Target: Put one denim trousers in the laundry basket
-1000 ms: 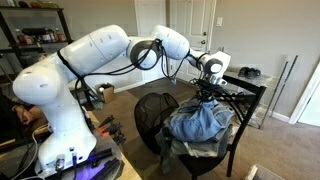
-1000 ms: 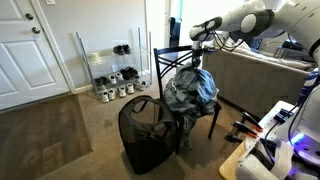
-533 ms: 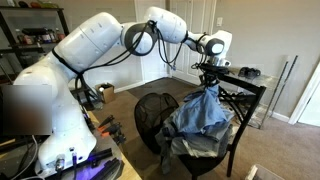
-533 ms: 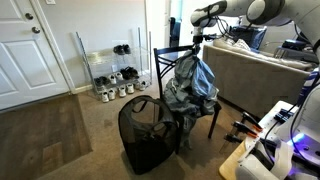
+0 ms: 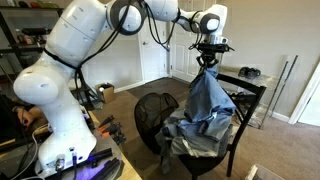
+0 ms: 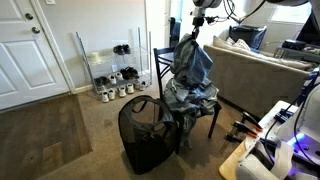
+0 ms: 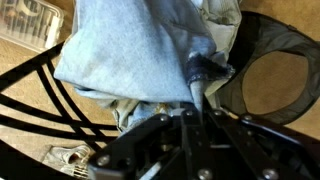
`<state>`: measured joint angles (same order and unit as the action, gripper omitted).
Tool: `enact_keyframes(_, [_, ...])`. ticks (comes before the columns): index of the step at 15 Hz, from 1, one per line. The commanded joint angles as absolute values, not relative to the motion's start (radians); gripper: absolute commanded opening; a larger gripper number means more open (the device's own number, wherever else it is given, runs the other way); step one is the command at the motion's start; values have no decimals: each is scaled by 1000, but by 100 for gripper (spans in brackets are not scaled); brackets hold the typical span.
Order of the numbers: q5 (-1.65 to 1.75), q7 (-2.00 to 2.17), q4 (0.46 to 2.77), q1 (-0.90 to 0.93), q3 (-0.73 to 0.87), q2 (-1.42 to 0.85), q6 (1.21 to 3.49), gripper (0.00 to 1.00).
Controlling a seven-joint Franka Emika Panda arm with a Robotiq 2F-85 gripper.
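My gripper (image 5: 208,57) is shut on a pair of medium-blue denim trousers (image 5: 209,103) and holds them high above the chair; they hang down from the jaws in both exterior views (image 6: 193,62). In the wrist view the jeans (image 7: 140,50) bunch into the closed jaws (image 7: 193,100). More paler jeans (image 5: 198,136) lie heaped on the chair seat below. The black mesh laundry basket (image 5: 153,118) stands on the carpet beside the chair, also seen in an exterior view (image 6: 146,135) and at the wrist view's right edge (image 7: 275,80). It looks empty.
A black metal lattice-backed chair (image 5: 243,100) holds the heap (image 6: 185,100). A shoe rack (image 6: 110,70) and white door (image 6: 25,50) stand behind; a sofa (image 6: 265,75) lies beside the chair. Cluttered workbench edges sit near the robot base (image 5: 70,150).
My gripper has risen well above the chair, pulling the denim trousers up out of the heap so they now hang stretched out.
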<state>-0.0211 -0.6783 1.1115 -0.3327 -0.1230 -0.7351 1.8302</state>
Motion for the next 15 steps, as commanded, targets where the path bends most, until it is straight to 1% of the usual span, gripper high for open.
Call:
enact_keyframes(1, [4,-727,1202,-297,-146,-639,1851,2])
enact_keyframes(2, [10,-736,1204,-282,-152,-632,1848,2])
enact_keyframes(3, [-5,-759,1199,-240,-121,-631,1838,2])
enact_keyframes(9, [11,-820,1170,-114,-134,-672,1792,2])
enact_keyframes(15, [74,-837,1090,21,-134,-749,1692,2])
